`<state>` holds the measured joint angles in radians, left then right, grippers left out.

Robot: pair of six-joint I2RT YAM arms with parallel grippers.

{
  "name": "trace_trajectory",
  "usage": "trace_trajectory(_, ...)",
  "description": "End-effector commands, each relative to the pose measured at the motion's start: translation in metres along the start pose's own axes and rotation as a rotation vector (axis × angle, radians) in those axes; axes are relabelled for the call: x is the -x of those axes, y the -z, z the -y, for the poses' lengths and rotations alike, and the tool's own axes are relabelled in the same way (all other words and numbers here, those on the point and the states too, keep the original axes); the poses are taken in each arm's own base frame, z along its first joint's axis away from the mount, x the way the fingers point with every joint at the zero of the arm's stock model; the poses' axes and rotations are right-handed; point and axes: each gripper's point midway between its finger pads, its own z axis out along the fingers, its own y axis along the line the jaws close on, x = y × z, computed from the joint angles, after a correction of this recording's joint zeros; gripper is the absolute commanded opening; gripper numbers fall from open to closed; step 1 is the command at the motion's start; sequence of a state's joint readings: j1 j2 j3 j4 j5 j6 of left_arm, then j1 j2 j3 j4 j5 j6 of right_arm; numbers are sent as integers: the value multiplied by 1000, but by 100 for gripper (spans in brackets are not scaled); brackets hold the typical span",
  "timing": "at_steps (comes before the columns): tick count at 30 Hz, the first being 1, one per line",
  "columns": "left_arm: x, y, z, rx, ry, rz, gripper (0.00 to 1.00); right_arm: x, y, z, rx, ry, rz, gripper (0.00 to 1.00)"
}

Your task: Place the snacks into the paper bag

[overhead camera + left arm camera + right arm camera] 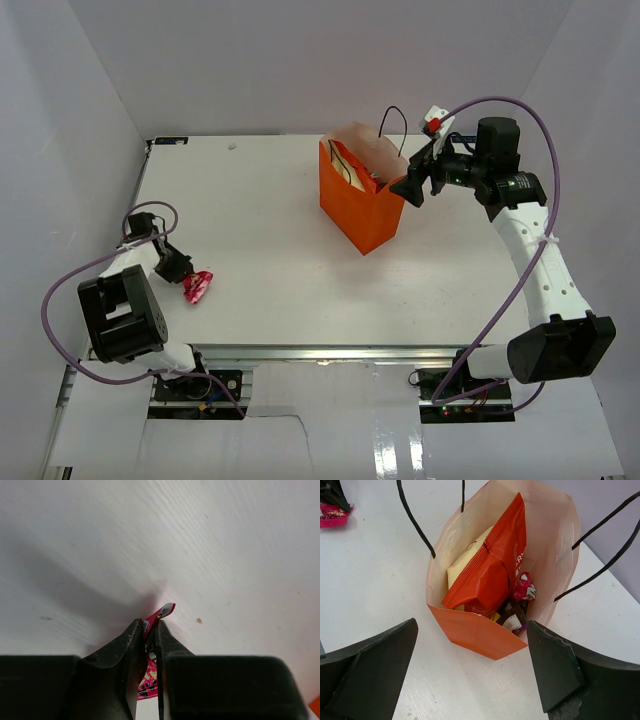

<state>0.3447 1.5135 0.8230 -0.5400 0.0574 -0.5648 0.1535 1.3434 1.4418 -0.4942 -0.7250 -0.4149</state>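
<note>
The orange paper bag (358, 208) stands upright at mid-table, its mouth open. In the right wrist view the bag (480, 636) holds the red-orange chip bag (490, 575), a pale yellow packet (466, 564), a pink-red wrapper (524, 588) and a dark purple wrapper (512, 618). My right gripper (410, 190) is open and empty at the bag's right rim, and its jaws (470, 630) point at the bag from the side, outside it. My left gripper (186, 274) is low on the table at the far left. It (150, 628) is shut on another pink-red wrapper (166, 610), which also shows in the top view (198, 287).
The bag's thin black loop handles (415, 520) stand up over its mouth. White walls close in the table (270, 260) at the back and sides. The left arm's purple cable (60, 300) loops by the table's left edge.
</note>
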Motion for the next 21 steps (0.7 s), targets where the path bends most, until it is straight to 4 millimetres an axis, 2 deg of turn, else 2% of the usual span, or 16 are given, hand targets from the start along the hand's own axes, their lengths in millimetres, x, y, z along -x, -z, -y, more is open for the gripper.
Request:
trace_trajectory(1, -12, 21, 44, -265, -2, -46, 0, 23, 10, -4, 6, 37, 58, 95)
trace_trajectory(2, -19, 28, 58, -360, -10, -73, 0, 24, 11, -6, 14, 43, 63, 95)
trace_trajectory(5, -34, 44, 82, -540, -14, -131, 0, 29, 15, -25, 100, 104, 93, 95)
trace_trajectory(7, -39, 56, 94, -636, -2, -153, 0, 37, 20, -44, 202, 196, 142, 95)
trace_trajectory(8, -42, 66, 104, -714, -16, -168, 0, 34, 23, -55, 250, 207, 143, 95)
trace_trajectory(11, -53, 84, 121, -819, -29, -197, 0, 42, 29, -89, 407, 351, 213, 96)
trace_trajectory(13, -66, 99, 136, -879, -60, -243, 0, 45, 25, -109, 474, 445, 236, 96)
trace_trajectory(14, -70, 104, 143, -905, -80, -252, 0, 40, 22, -115, 484, 561, 232, 96)
trace_trajectory(15, -77, 108, 149, -920, -99, -276, 0, 40, 15, -134, 538, 635, 245, 96)
trace_trajectory(16, -88, 113, 159, -933, -134, -308, 0, 37, 12, -142, 553, 706, 248, 96)
trace_trajectory(17, -92, 115, 166, -939, -151, -324, 0, 28, 5, -161, 610, 856, 270, 96)
trace_trajectory(18, -96, 118, 171, -945, -167, -333, 0, 22, 2, -171, 644, 933, 283, 97)
trace_trajectory(20, -113, 121, 180, -944, -194, -378, 0, 5, -12, -182, 685, 1124, 257, 97)
trace_trajectory(21, -116, 122, 184, -946, -202, -388, 0, -1, -19, -204, 745, 1196, 273, 97)
